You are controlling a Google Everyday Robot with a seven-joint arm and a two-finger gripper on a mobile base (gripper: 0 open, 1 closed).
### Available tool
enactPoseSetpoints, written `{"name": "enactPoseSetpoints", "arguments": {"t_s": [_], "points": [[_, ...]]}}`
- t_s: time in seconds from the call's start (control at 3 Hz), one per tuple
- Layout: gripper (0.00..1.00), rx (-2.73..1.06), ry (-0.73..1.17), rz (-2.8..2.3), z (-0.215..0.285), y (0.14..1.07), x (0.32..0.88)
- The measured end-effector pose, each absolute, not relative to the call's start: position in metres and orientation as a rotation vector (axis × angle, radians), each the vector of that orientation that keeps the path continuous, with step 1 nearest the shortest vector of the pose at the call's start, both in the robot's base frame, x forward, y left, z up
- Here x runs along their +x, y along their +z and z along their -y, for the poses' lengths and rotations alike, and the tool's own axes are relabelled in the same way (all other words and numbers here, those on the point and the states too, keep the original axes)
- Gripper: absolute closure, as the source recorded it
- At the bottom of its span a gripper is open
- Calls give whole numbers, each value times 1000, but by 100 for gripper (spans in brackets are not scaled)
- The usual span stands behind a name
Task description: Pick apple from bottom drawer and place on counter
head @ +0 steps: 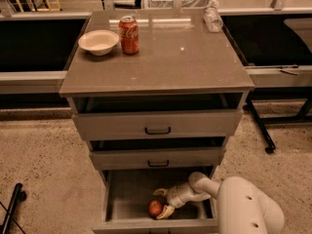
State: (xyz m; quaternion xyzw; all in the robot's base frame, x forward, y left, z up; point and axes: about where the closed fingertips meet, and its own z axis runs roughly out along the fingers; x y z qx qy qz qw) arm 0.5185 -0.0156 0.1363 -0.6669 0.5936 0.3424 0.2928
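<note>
1. Camera view is showing the gripper sitting inside the bottom drawer, fingers spreading open on either side of the apple, apparently gripping nothing yet.
2. Closing, lifting and placing on the desk are remaining.

Cut off by the lower edge: front panel of the bottom drawer and much of the white arm. Hidden behind that arm and the gripper, low in the drawer with fingers spread just beside the apple: right part of the drawer floor. Too dark to read: insides of the top drawer and middle drawer. Unclear whether apple and lower finger touch.
</note>
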Motion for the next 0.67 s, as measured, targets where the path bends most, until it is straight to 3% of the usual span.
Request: {"name": "enactPoseSetpoints", "arguments": {"t_s": [0.33,0.67], "points": [[46,-1714,975,-1586,13,136,518],[77,-1633,1007,-1563,16,162,523]]}}
